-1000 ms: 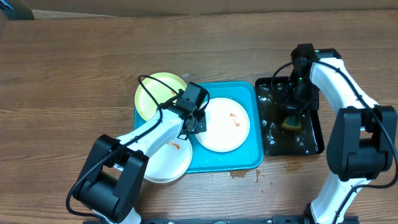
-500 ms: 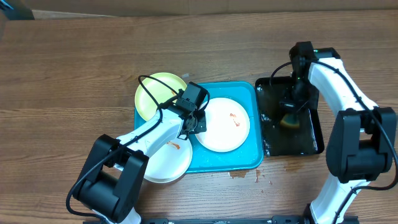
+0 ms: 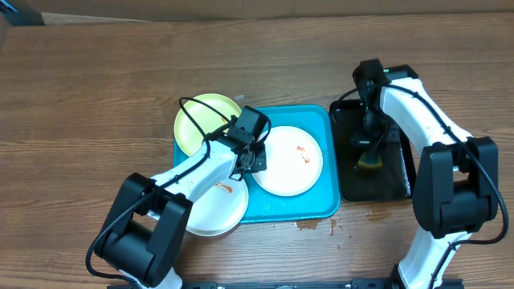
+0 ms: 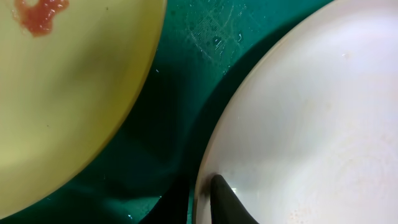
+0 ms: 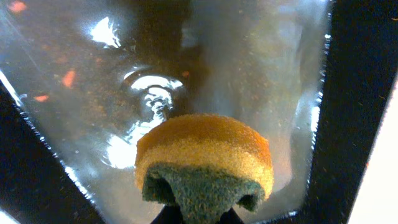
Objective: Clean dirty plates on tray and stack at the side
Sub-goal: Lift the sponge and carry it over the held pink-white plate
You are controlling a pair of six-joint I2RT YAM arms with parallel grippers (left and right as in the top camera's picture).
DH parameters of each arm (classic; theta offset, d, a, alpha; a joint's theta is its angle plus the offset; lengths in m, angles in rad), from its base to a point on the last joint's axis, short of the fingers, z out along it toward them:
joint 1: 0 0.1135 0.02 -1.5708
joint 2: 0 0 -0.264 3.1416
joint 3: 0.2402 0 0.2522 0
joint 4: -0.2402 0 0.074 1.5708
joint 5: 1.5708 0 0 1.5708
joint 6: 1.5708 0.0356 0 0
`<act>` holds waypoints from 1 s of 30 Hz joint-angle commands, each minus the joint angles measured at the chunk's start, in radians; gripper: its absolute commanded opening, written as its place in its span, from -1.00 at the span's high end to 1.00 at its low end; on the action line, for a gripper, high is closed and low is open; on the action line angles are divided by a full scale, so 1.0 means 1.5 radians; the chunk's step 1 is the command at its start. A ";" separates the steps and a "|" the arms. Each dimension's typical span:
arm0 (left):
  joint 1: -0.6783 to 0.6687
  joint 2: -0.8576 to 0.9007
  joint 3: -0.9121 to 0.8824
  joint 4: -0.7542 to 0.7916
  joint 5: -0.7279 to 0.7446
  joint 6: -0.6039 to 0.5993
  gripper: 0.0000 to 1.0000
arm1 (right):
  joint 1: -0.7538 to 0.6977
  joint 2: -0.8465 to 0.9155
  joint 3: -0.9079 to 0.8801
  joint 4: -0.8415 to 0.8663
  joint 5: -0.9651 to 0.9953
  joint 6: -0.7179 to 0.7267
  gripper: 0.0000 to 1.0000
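Observation:
A white plate (image 3: 287, 160) with orange smears lies in the turquoise tray (image 3: 321, 207). My left gripper (image 3: 255, 157) is slightly open at its left rim; the left wrist view shows one dark finger (image 4: 227, 202) over the rim of this plate (image 4: 311, 112). The yellow-green plate (image 3: 201, 120) sits at the tray's back left, and its smear shows in the left wrist view (image 4: 62, 93). A second white plate (image 3: 210, 207) lies at the tray's front left. My right gripper (image 3: 369, 148) is shut on a yellow and green sponge (image 5: 205, 162) over the black tray (image 3: 401, 181).
The black tray holds water (image 5: 155, 93) with small orange specks. A few brown spots (image 3: 309, 225) lie on the wooden table in front of the turquoise tray. The left arm's cable loops over the yellow-green plate.
My right arm has swung left over the black tray with the sponge. The water in the tray is rippling. The left arm and the plates have not moved.

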 commanded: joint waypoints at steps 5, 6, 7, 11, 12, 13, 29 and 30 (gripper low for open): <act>-0.004 0.011 0.006 -0.001 0.000 0.004 0.64 | -0.003 -0.019 -0.082 0.103 -0.003 -0.062 0.79; -0.004 0.011 0.006 -0.001 0.000 0.004 0.63 | -0.003 -0.019 -0.084 0.106 -0.003 -0.062 0.71; -0.004 0.011 0.006 -0.001 0.000 0.004 0.61 | -0.003 -0.019 -0.084 0.106 -0.003 -0.062 0.64; -0.004 0.011 0.006 -0.001 0.000 0.004 0.58 | -0.003 -0.019 -0.084 0.100 -0.003 -0.062 0.23; -0.004 0.011 0.006 -0.001 0.000 0.004 0.58 | -0.003 -0.019 -0.084 0.098 -0.003 -0.059 0.23; -0.004 0.011 0.006 -0.001 0.000 0.004 0.57 | -0.003 -0.019 -0.084 0.097 -0.003 -0.056 0.24; -0.004 0.011 0.006 -0.001 0.000 0.004 0.46 | -0.003 -0.019 -0.088 0.103 -0.002 -0.054 0.42; -0.004 0.011 0.006 -0.002 0.000 0.004 0.46 | -0.003 -0.019 -0.088 0.103 -0.002 -0.054 0.42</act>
